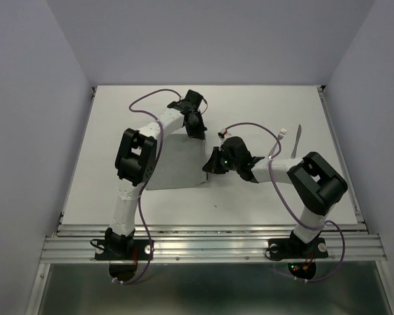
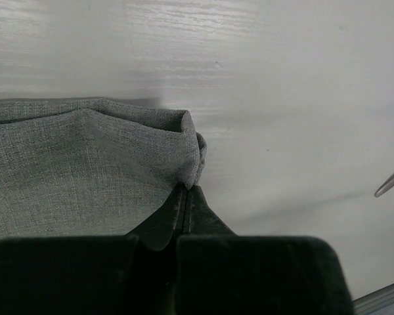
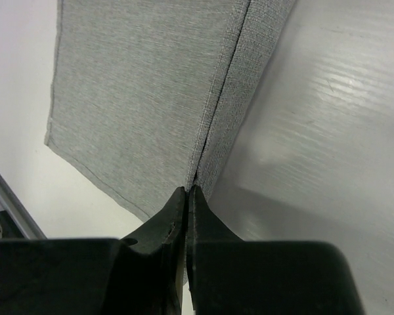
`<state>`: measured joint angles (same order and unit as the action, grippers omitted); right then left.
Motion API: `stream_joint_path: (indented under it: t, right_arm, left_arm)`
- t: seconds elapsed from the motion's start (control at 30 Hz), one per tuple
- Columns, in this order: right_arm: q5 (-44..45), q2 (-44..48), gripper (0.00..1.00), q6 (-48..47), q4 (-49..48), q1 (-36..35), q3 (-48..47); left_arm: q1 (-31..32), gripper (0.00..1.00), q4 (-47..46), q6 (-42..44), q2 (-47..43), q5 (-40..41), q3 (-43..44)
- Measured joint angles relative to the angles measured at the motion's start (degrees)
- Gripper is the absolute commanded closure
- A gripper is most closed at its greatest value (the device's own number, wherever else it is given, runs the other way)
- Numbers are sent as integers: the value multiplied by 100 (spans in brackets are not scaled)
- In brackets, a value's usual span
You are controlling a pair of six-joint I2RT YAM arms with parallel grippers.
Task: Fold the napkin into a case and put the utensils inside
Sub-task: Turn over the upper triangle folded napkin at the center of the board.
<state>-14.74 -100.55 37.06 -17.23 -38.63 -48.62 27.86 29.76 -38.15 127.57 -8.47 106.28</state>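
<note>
While the white table (image 1: 105, 151) lies mostly bare, the grey napkin (image 1: 177, 164) sits flat near its middle, partly under the left arm, as a plain rectangle and not yet as a narrow pocket. Both grippers are at its right-hand edge. The left gripper (image 2: 189, 190) is at the far corner, its jaws pressed tight on a bunched, slightly raised tip of cloth. The right gripper (image 3: 189, 191) is at the near corner, its jaws likewise closed on the hem, where the edge stands a little off the table and shows a narrow strip of cloth turned up along it. I cannot tell whether the cloth is a single layer or already doubled. The utensils (image 1: 296, 140) lie well apart to the right, near the far right part of the table. Only slim silver slivers of them show, so fork and knife cannot be told apart. My reading is that folding is the step in hand, with the held edge being drawn to the right and soon to be let go, and that the task is at an early stage. The next move calls for both grippers to move a little further right and then open, so the thin, floppy cloth keeps a straight edge and lands squarely on the opposite side without slipping from either pinch.
</note>
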Motion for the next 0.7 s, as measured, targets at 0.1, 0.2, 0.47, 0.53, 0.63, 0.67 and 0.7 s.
stream_joint_path:
  t: [0.1,0.2,0.47,0.53,0.63,0.67,0.7]
  right_arm:
    - [57,2,99,-48,-4,0,116]
    - [125,2,99,-85,-9,0,177]
    - [175,2,99,-175,4,0,264]
    - [177,2,99,-203,2,0,275]
    - [219,2,84,-247,-28,4,339]
    - [238,2,80,-282,-28,4,365]
    - [256,2,73,-264,-31,4,387]
  left_arm:
    - [74,100,120,11,129,17,125]
    - [160,100,181,15,236,114,238]
    - [361,100,216,9,310,409,326]
    - [385,100,219,2,313,474,326]
    - [431,100,227,-4,323,568,334]
    - [448,100,240,-4,352,588,358]
    - [483,100,251,-4,393,619,411]
